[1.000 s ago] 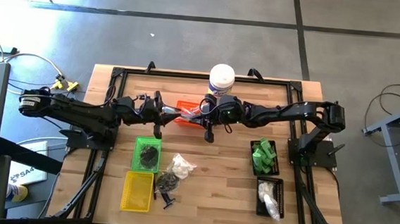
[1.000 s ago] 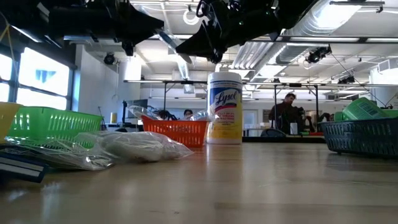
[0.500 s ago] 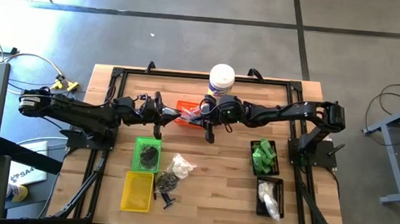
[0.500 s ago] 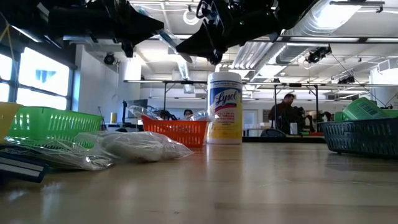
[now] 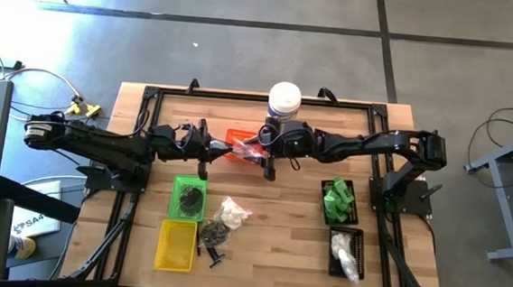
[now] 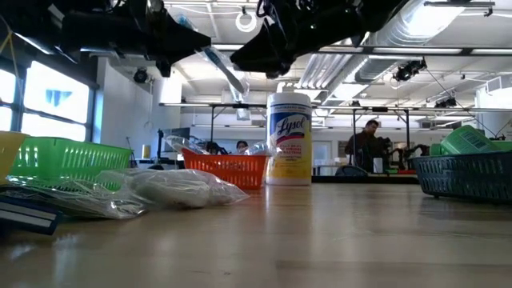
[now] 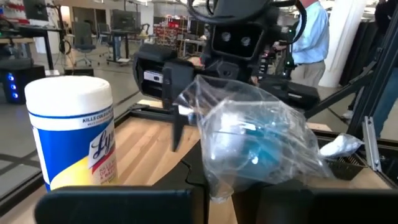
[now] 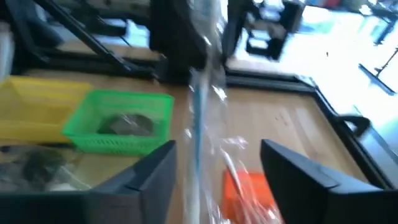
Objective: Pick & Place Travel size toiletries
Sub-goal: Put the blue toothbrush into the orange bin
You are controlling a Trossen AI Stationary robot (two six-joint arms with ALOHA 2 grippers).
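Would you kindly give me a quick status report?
Left gripper shut on clear bag, above orange tray. Right gripper open, bag between its fingers. Wipes canister close behind.

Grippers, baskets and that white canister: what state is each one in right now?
Left gripper: shut on clear bag, held above the table.
Right gripper: open, bag between its fingers.
Orange basket: holds wrapped items.
Green basket: holds dark pieces.
White canister: upright, lid on.

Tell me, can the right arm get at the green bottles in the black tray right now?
Probably yes. The right gripper is open over the orange tray, beside the left gripper pinching a clear bag. The green bottles lie uncovered on the right arm's own side, with nothing between.
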